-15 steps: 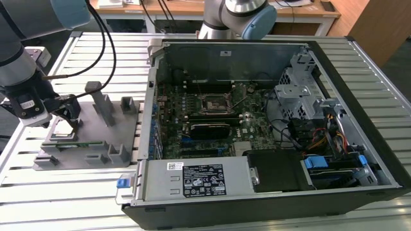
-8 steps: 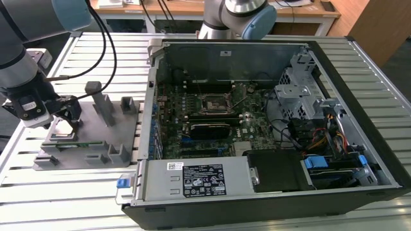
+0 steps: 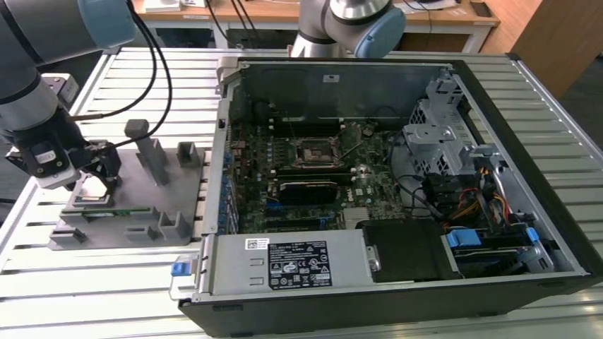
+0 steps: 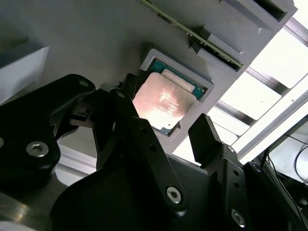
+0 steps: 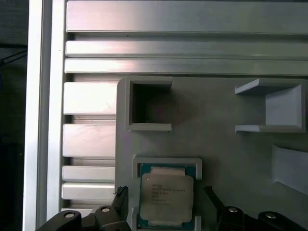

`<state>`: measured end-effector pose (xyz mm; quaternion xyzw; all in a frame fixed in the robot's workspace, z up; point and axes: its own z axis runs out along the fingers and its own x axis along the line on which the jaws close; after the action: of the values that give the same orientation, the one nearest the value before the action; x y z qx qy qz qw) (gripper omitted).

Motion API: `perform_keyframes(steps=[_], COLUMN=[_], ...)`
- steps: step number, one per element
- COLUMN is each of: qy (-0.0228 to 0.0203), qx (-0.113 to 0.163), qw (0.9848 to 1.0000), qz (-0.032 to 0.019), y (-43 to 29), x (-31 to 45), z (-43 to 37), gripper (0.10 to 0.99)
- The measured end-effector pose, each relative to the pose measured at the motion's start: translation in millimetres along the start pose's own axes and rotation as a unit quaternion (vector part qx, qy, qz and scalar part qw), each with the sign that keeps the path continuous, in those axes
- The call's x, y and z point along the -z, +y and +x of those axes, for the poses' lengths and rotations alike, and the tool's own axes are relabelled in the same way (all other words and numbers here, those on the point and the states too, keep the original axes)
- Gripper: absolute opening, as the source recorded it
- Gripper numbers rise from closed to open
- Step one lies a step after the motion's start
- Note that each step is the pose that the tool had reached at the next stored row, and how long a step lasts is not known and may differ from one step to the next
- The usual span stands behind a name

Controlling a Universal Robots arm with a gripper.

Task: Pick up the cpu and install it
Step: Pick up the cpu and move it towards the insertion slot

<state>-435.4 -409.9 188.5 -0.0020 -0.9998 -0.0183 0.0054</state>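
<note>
The gripper (image 4: pixel 166 103) is hanging with its jaws spread wide, holding nothing. In both wrist views the two black fingers (image 4: pixel 207 139) are straddling the cpu (image 4: pixel 163 103), one on each of two opposite sides, and are staying clear of its metal top. The cpu (image 5: pixel 166 195) is lying flat, silvery face up, in a shallow square pocket of the grey fixture (image 5: pixel 216 120), with the gripper (image 5: pixel 164 192) centred over it and the fingers (image 5: pixel 214 202) reaching down just outside the pocket's raised rim. Whether the fingertips are touching that rim I cannot tell. In the exterior view the gripper (image 3: pixel 94 169) is hovering low over the fixture (image 3: pixel 132 226), and the arm (image 3: pixel 38 92) is rising from it toward eleven o'clock. A thin green board (image 4: pixel 192 33) is standing on edge in a slot of the fixture near the pocket. The fixture is resting on the slatted table (image 3: pixel 141 78), at nine o'clock of the open case (image 3: pixel 396 318). The socket (image 3: pixel 315 152) is sitting on the board inside the case, at roughly three o'clock of the gripper and well apart from it.
</note>
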Motion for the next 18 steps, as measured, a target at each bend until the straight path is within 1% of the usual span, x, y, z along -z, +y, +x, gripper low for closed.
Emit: perform_keyframes(steps=[7,8,10,12,13,18], qy=[0.0001,0.0001,0.0001,0.0001,0.0001,0.0], qx=[0.0,0.0,0.0,0.0,0.001,0.001], qw=[1.0,1.0,1.0,1.0,1.0,1.0], qz=[0.0024,0.0024,0.0025,0.0025,0.0024,0.0023], y=[0.8,0.9,0.9,0.9,0.9,1.0], x=[-3.0,-3.1,-3.3,-3.3,-3.4,-3.4], z=[-0.1,0.0,0.0,0.0,0.0,-0.5], gripper=[0.706,0.69,0.565,0.565,0.529,0.529])
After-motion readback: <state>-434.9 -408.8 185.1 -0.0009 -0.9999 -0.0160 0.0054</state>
